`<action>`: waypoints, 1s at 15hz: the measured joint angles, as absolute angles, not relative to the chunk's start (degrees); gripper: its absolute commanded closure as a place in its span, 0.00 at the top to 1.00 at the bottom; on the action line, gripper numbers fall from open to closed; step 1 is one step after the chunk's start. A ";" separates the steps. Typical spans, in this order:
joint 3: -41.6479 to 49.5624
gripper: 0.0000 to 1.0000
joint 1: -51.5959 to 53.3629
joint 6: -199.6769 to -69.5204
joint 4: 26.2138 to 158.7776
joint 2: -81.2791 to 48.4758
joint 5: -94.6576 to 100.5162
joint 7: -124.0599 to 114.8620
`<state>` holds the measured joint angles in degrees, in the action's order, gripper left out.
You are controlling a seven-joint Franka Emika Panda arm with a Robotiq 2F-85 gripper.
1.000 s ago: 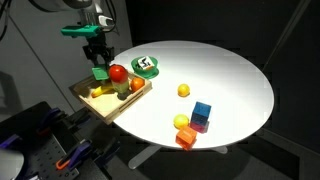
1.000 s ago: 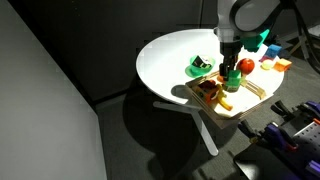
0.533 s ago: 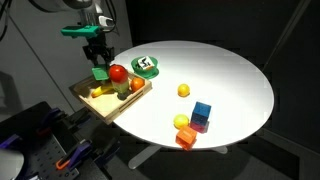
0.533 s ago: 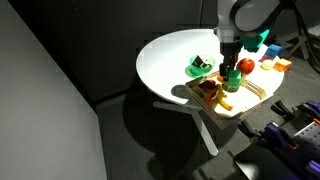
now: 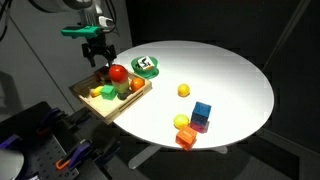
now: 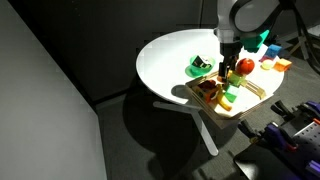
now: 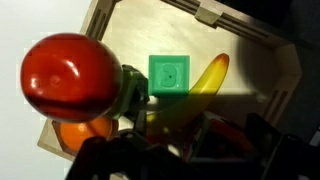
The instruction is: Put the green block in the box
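The green block (image 7: 168,74) lies flat on the floor of the box (image 7: 250,70), between a red apple (image 7: 70,78) and a yellow banana (image 7: 207,78). In both exterior views the block (image 5: 107,92) (image 6: 231,97) rests in the wooden box (image 5: 100,109) (image 6: 256,97) at the table's edge. My gripper (image 5: 97,62) (image 6: 229,67) hangs straight above it, open, with nothing between its fingers. Only dark gripper parts show along the bottom of the wrist view.
The box also holds an orange fruit (image 5: 137,85) and other small pieces. On the round white table (image 5: 225,70) are a green-rimmed round object (image 5: 146,66), a yellow ball (image 5: 184,90), a blue cube (image 5: 202,111) and a cluster of coloured blocks (image 5: 185,132).
The gripper has opened and let go of the green block, which has dropped from between the fingers onto the box floor. The arm has stayed where it was.
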<state>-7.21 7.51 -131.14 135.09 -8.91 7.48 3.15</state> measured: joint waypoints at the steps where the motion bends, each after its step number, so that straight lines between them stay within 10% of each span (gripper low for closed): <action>1: -7.21 1.00 7.51 -131.12 135.08 -8.68 7.48 3.15; 15: -5.81 1.00 6.68 -122.76 135.28 1.67 6.98 1.23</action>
